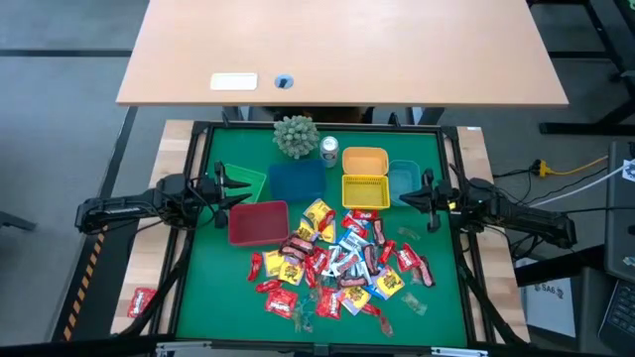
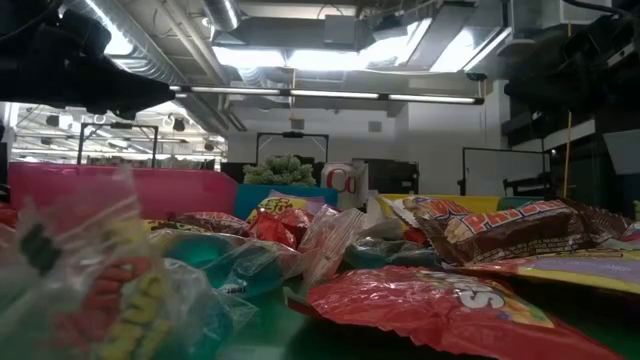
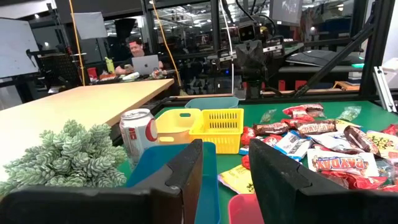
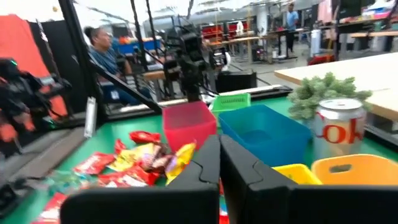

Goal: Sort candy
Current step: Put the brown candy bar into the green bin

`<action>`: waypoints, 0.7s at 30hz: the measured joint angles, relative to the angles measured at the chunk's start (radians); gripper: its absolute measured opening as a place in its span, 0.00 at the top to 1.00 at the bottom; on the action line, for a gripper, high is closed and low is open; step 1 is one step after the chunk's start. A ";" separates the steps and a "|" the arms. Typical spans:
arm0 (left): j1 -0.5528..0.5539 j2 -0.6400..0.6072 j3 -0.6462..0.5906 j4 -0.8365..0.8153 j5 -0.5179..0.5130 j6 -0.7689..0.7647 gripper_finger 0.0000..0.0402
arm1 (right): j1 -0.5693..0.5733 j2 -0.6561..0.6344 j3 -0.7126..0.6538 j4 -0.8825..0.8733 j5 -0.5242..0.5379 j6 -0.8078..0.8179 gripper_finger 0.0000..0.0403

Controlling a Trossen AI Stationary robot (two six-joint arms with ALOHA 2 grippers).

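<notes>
The candy [image 1: 332, 263] lies in a loose pile on the near half of the green mat: shiny red, yellow, blue-and-white and dark brownish wrappers. It fills the low view's foreground [image 2: 470, 225] and also shows in the left wrist view [image 3: 323, 140] and the right wrist view [image 4: 140, 158]. My left gripper [image 1: 241, 191] hovers open at the mat's left side, above the red bin's far corner [image 3: 225, 168]. My right gripper [image 1: 405, 198] hovers shut at the mat's right side, beside the yellow basket [image 4: 219, 165]. Neither touches candy.
Small bins stand along the far half of the mat: green [image 1: 245, 180], blue [image 1: 298, 179], red [image 1: 258, 222], a yellow basket [image 1: 365, 191], orange-yellow [image 1: 364, 159] and teal [image 1: 404, 177]. A small plant [image 1: 296, 136] and a silver can [image 1: 328, 151] stand at the far edge. One red candy [image 1: 141, 300] lies off the mat at near left.
</notes>
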State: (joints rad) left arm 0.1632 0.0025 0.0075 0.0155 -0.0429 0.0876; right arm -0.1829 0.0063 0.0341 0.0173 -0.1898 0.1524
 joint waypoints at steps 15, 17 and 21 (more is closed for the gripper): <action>0.000 0.000 0.000 0.000 0.000 -0.001 0.70 | 0.000 0.005 0.046 0.269 -0.148 0.244 0.53; 0.000 0.000 0.000 0.000 0.000 -0.001 0.70 | 0.000 0.023 0.087 0.269 -0.144 0.241 0.50; 0.000 0.000 0.000 0.000 0.000 -0.001 0.70 | 0.000 0.103 0.198 0.223 -0.154 0.237 0.51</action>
State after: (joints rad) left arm 0.1635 0.0025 0.0076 0.0155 -0.0429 0.0868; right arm -0.1826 0.1088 0.2323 0.2405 -0.3441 0.3890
